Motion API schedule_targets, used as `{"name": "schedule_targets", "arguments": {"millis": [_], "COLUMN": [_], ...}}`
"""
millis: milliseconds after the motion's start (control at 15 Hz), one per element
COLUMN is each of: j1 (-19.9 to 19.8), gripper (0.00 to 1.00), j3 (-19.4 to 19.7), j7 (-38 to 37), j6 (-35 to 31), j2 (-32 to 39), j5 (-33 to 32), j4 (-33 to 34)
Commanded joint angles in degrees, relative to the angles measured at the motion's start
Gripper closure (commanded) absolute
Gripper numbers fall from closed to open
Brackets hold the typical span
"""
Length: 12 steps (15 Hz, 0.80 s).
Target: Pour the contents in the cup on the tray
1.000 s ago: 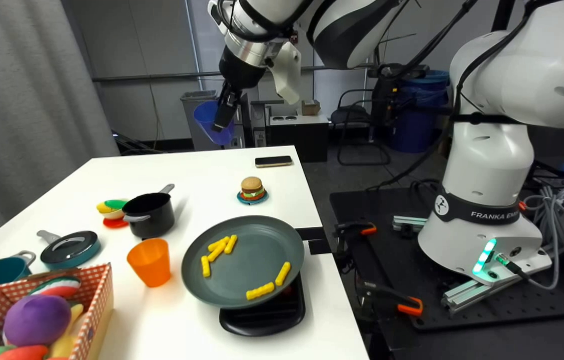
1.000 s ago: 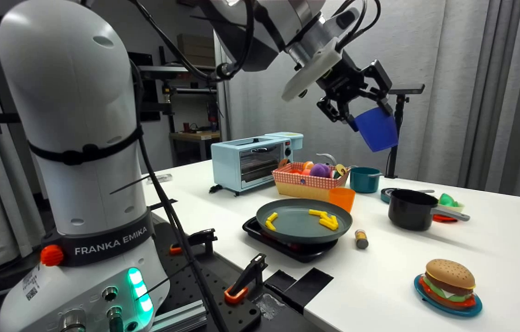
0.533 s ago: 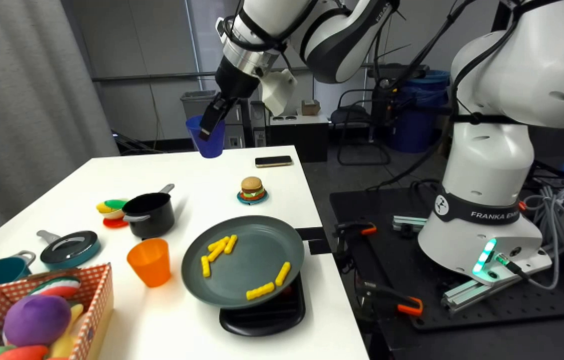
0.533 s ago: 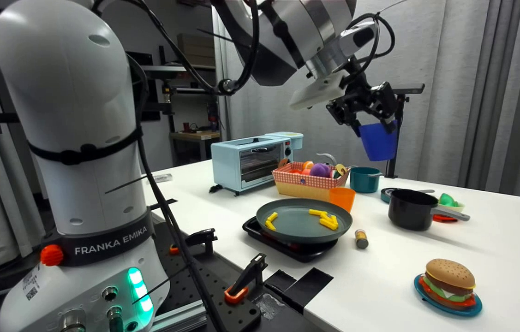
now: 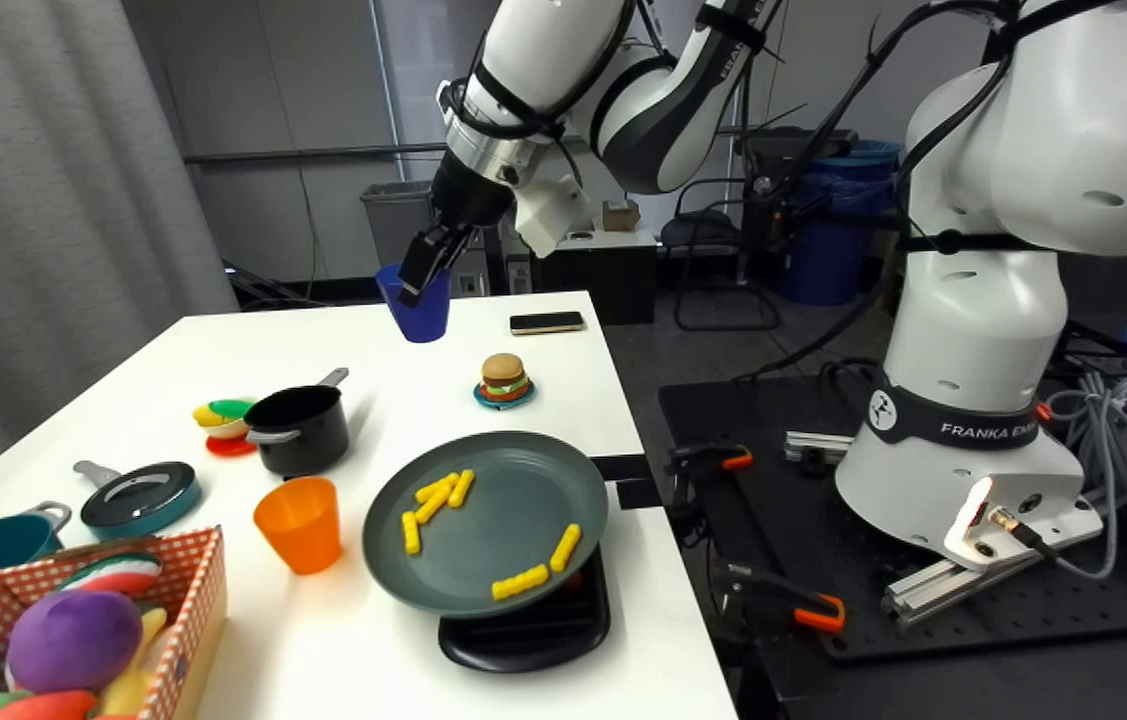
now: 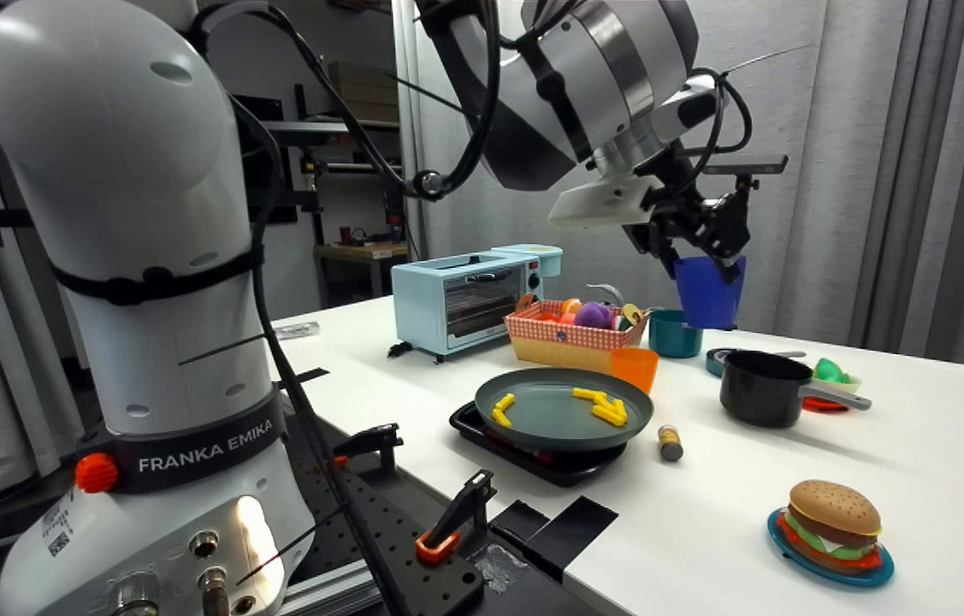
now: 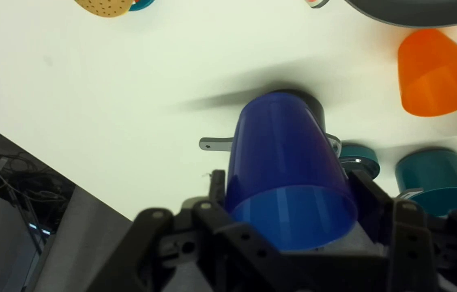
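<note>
White tabletop (image 5: 323, 340) spreads across the left and middle of the frame in an exterior view, with a grey curtain (image 5: 63, 150) at upper left. At upper right in an exterior view, my gripper (image 6: 702, 270) is clamped on the blue cup (image 6: 708, 299), one finger on each side close below the rim. Gripping the wall there, I would say, leaves the mouth unblocked for pouring. I hold it up off the table, nearly upright; no yellow shows on the part of its inside that the wrist view gives me, though its bottom is hidden.

The black pot (image 6: 759, 395) comes next, mostly covered by the cup in the wrist view. Farther out, at lower centre in an exterior view, the dark grey-green tray (image 5: 508, 515) rests on a black stand (image 5: 523, 648), probably a toy burner, which would explain why it sits raised. Inside are the contents (image 5: 434, 502), yellow sticks in two loose groups; the low rim should keep them from rolling away. With those there and the cup well apart from the tray, I judge the pouring done and setting the cup down likely next. The orange cup (image 5: 298, 525) stands just beside the tray; at lower left, the red-checked basket (image 5: 205, 625) gathers toy food (image 5: 73, 640).
</note>
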<state>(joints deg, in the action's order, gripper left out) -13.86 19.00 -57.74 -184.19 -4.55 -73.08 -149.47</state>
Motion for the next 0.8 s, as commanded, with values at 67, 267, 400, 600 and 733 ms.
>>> {"name": "schedule_targets", "arguments": {"millis": [67,267,400,600,733], "j1": [-1.4,-1.5,-1.4,-1.1,-1.0], "gripper": [0.50,0.50,0.50,0.50,0.50], "j3": [0.7,1.2,1.7,2.6,3.3], "j7": [-1.6,-1.1,-0.8,-0.2,0.4], "j6": [-4.6,-5.7,-6.5,-8.0,-9.2], "j2": [6.0,9.5,12.0,16.0,18.6], "j5": [-1.9,-2.0,-1.7,-1.3,-0.9], "j4": [3.5,5.5,7.0,9.6,11.4]}}
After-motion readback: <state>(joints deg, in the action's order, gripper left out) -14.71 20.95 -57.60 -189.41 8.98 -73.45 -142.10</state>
